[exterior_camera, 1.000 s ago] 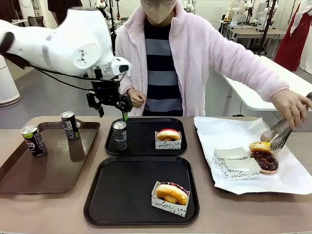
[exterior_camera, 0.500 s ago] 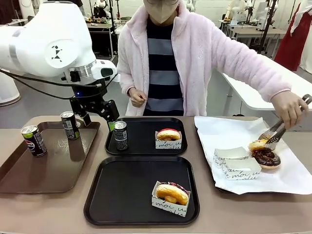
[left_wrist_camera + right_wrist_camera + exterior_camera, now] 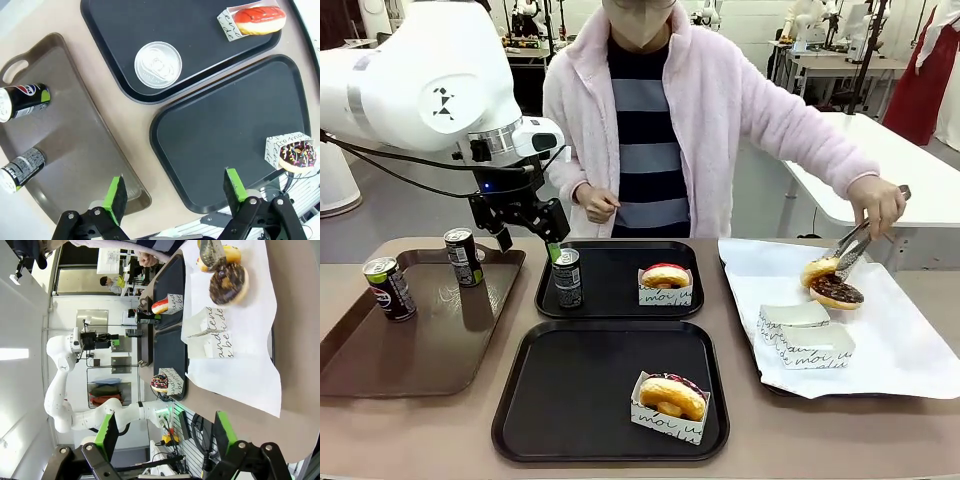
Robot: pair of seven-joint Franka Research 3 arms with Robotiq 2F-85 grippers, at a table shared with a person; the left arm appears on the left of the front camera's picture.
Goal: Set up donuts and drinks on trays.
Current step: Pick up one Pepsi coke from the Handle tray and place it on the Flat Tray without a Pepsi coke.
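Note:
My left gripper hangs open above the gap between the brown tray and the far black tray. That tray holds a drink can and a red-glazed donut in a paper sleeve. A sleeved donut lies on the near black tray. From the left wrist view, the open left gripper looks down on the can's top. In the right wrist view my right gripper is open and holds nothing, off the table's end beside the paper.
The brown tray at the left carries two more cans. On the white paper at the right lie a chocolate donut and empty sleeves. The person's tongs hold a yellow donut.
My left gripper has drawn back left from the can on the far tray. The person has lifted the yellow donut with the tongs and shifted it left.

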